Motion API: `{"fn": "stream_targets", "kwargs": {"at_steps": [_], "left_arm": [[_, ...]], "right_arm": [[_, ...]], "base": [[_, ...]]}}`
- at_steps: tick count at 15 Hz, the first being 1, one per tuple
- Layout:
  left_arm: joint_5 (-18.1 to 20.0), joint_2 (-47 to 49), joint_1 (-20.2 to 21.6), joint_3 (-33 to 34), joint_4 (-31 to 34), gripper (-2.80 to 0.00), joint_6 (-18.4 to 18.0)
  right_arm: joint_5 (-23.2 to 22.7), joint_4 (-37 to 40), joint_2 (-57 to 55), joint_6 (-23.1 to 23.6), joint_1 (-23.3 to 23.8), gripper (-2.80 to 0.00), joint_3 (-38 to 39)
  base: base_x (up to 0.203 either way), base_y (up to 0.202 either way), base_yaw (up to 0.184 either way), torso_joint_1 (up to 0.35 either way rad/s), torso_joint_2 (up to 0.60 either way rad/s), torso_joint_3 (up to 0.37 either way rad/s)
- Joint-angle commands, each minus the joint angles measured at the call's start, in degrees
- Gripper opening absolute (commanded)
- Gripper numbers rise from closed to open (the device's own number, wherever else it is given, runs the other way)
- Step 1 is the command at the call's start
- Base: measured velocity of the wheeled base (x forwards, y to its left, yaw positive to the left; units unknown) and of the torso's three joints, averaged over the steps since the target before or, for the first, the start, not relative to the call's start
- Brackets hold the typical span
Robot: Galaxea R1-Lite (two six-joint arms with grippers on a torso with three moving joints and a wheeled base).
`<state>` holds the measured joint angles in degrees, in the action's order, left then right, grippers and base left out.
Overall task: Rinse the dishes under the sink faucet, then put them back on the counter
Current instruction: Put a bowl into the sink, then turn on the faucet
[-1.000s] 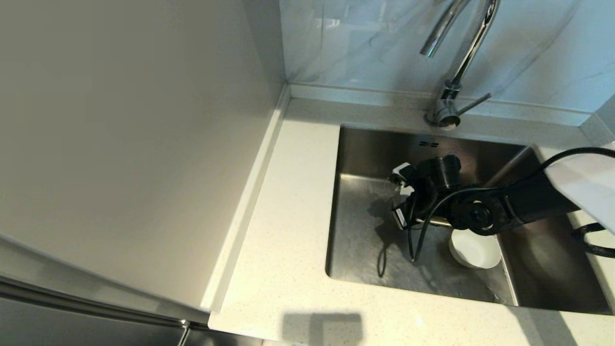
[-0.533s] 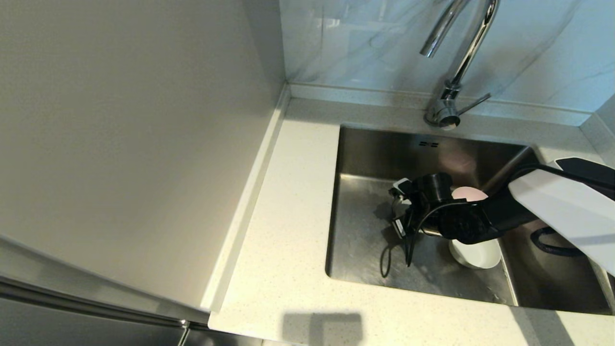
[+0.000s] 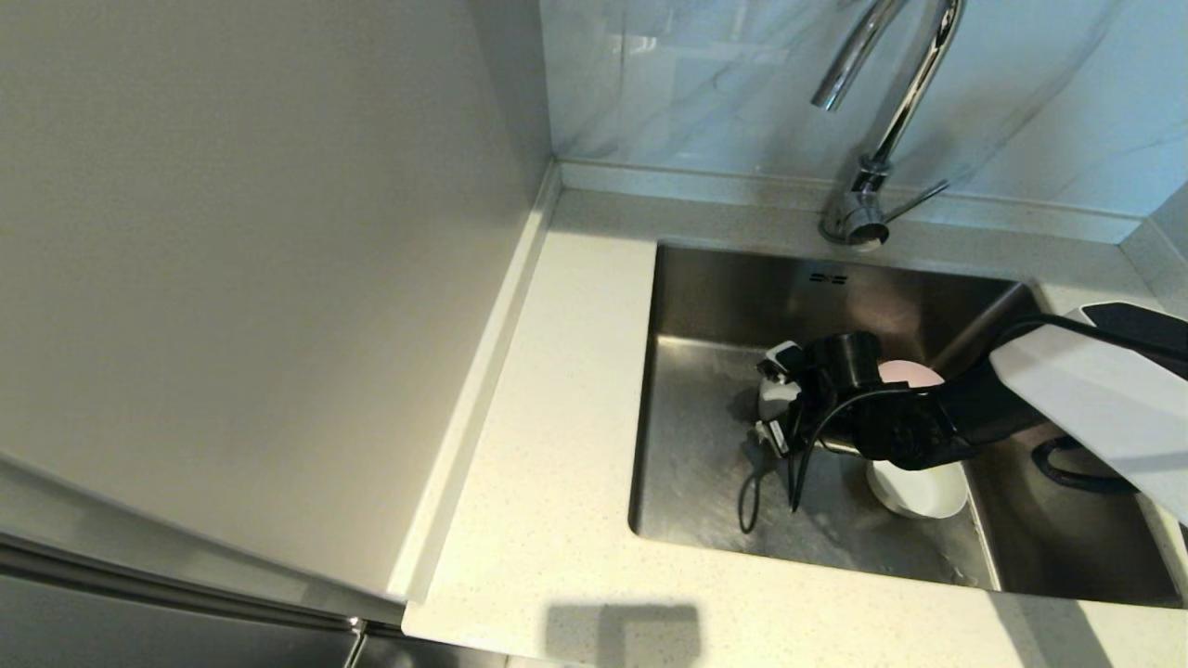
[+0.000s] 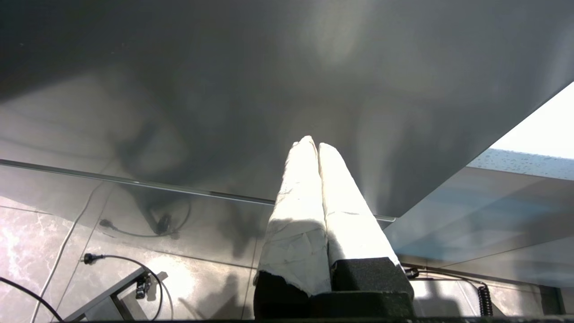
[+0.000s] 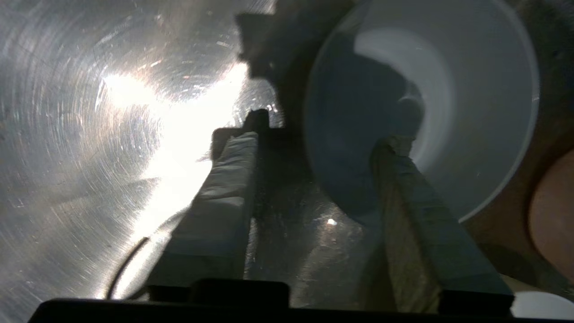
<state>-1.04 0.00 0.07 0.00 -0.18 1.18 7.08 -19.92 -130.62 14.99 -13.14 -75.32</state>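
Note:
My right gripper (image 5: 323,139) is down in the sink (image 3: 705,464), and its fingers stand open. They straddle the rim of a light grey-white bowl (image 5: 448,89): one finger (image 5: 403,179) is inside it, the other (image 5: 228,179) is outside over the steel floor. In the head view the gripper (image 3: 775,408) sits left of a pale pink bowl (image 3: 908,373) and a white bowl (image 3: 921,492), both partly hidden by the arm. The chrome faucet (image 3: 891,111) rises behind the sink. My left gripper (image 4: 312,144) is shut and empty, parked low by a cabinet front.
The speckled counter (image 3: 557,417) runs left and in front of the sink. A tall pale panel (image 3: 260,278) closes off the left side. The faucet's side lever (image 3: 914,199) points right. A black cable (image 3: 756,482) hangs from the wrist to the sink floor.
The right arm has dropped lower into the sink, uncovering the pink bowl. Its gripper has gone from shut to open around the grey-white bowl's rim.

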Motion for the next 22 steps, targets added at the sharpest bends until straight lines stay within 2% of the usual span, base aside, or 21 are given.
{"fn": "stream_targets", "kwargs": {"at_steps": [1,5,7,9,10,15,18,19,22], "left_arm": [[-0.02,-0.18,0.01,0.0,0.0,-2.8,0.05],[-0.02,-0.18,0.01,0.0,0.0,-2.8,0.05],[-0.02,-0.18,0.01,0.0,0.0,-2.8,0.05],[-0.02,-0.18,0.01,0.0,0.0,-2.8,0.05],[-0.02,-0.18,0.01,0.0,0.0,-2.8,0.05],[-0.02,-0.18,0.01,0.0,0.0,-2.8,0.05],[-0.02,-0.18,0.01,0.0,0.0,-2.8,0.05],[-0.02,-0.18,0.01,0.0,0.0,-2.8,0.05],[-0.02,-0.18,0.01,0.0,0.0,-2.8,0.05]], "right_arm": [[0.04,0.05,5.39,0.05,0.37,0.0,1.5],[-0.4,3.79,22.61,-0.25,2.13,0.0,8.49],[-1.6,13.07,32.84,-1.11,4.04,0.0,10.77],[-3.27,24.66,41.76,-3.75,6.19,0.0,11.76],[-3.84,28.13,45.68,-5.25,7.17,0.0,12.06],[-5.52,32.85,63.48,-9.48,10.21,0.0,14.18],[-4.37,35.21,73.57,-10.22,10.49,0.0,20.61],[-3.22,35.62,76.6,-10.02,10.48,-2.8,23.63],[-2.17,35.98,84.93,-9.47,10.41,-2.8,28.8]], "base": [[0.0,0.0,0.0,0.0,0.0,0.0],[0.0,0.0,0.0,0.0,0.0,0.0],[0.0,0.0,0.0,0.0,0.0,0.0],[0.0,0.0,0.0,0.0,0.0,0.0],[0.0,0.0,0.0,0.0,0.0,0.0],[0.0,0.0,0.0,0.0,0.0,0.0],[0.0,0.0,0.0,0.0,0.0,0.0],[0.0,0.0,0.0,0.0,0.0,0.0],[0.0,0.0,0.0,0.0,0.0,0.0]]}}
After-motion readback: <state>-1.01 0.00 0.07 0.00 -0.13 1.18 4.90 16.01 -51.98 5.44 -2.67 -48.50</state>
